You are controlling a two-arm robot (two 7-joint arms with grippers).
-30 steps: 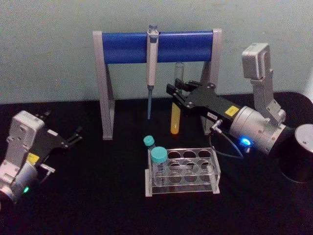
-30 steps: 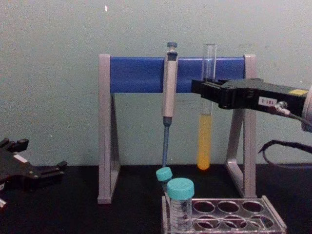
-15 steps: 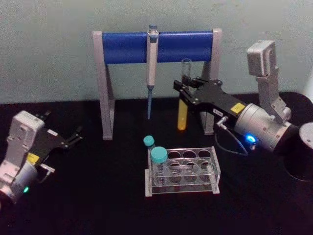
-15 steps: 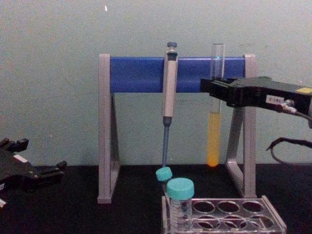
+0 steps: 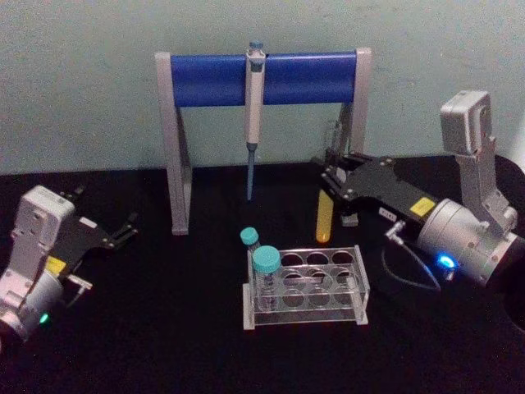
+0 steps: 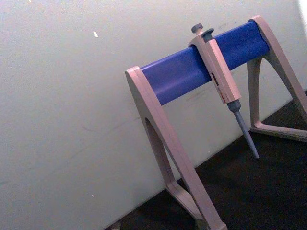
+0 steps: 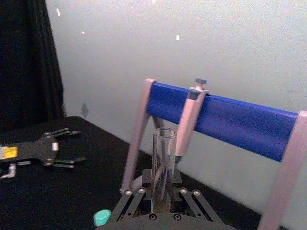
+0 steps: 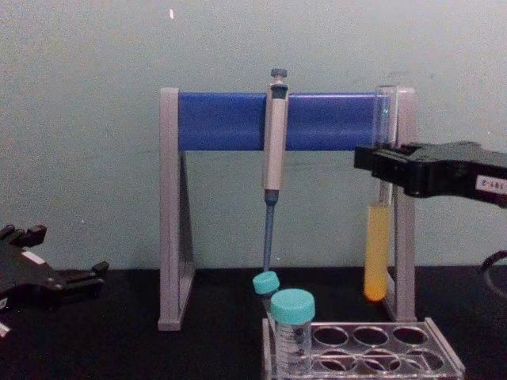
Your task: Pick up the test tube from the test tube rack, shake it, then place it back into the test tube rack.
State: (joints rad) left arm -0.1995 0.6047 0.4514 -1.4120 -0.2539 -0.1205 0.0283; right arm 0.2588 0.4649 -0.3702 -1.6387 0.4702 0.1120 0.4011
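The test tube (image 8: 377, 252) hung upright, yellow liquid at the bottom and open mouth on top, gripped around its clear upper part by the right gripper (image 8: 383, 165), whose fingers were closed on the glass from both sides, as the right wrist view (image 7: 163, 165) confirmed. Its rounded end sat clear of the table, just behind the test tube rack (image 5: 362, 283) and higher than the rack's top plate. So the rack lay below the tube and towards the robot, and the long axis already matched the free holes. The teal-capped tubes (image 5: 266, 264) stood at the rack's left end. Over on the left, the left gripper (image 5: 125, 229) rested, fingers apart, well away.
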